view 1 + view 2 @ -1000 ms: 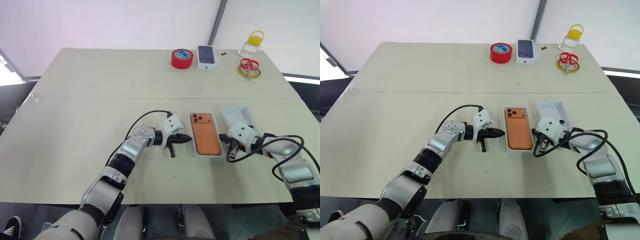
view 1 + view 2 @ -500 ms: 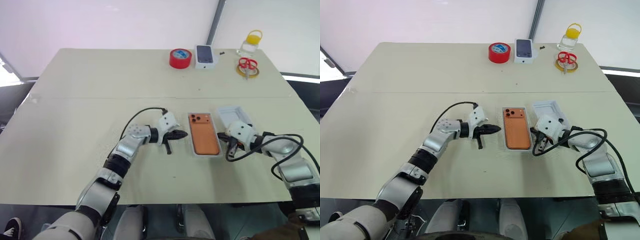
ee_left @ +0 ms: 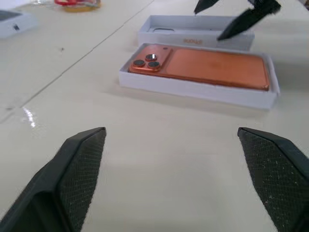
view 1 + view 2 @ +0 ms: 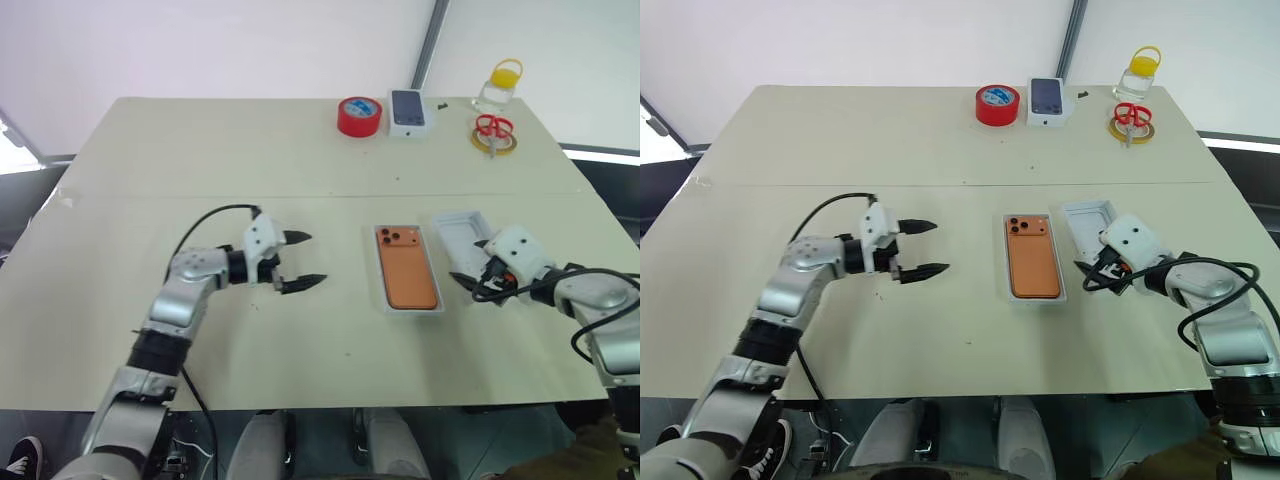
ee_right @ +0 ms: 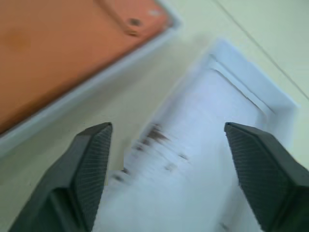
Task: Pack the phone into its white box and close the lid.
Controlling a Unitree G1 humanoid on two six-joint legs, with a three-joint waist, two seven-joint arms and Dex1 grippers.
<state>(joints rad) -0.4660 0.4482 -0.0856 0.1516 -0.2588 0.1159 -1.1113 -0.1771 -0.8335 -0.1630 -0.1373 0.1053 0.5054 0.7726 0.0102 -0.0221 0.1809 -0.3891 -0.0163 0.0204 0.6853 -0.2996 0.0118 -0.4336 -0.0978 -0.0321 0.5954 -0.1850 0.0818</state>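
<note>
The orange phone (image 4: 406, 268) lies camera side up inside the shallow white box (image 4: 1035, 298) at mid table. The lid (image 4: 458, 233) rests open side up just right of it, its white interior showing in the right wrist view (image 5: 212, 145). My left gripper (image 4: 311, 258) hovers open and empty well left of the box, pointing toward it; the left wrist view shows the phone (image 3: 207, 65) ahead, beyond the fingers (image 3: 79, 169). My right gripper (image 4: 1095, 275) is open over the near end of the lid, holding nothing.
At the table's far edge stand a red tape roll (image 4: 359, 116), a small white box with a phone picture (image 4: 411, 109), red scissors on a yellow tape ring (image 4: 496, 133) and a clear bottle with a yellow cap (image 4: 500, 85). Bare tabletop stretches to the left.
My left gripper has drawn away leftward from the phone box and opened. My right gripper has opened and lifted slightly over the lid. Phone and box have stayed put, but the lid has shifted slightly left, toward the box.
</note>
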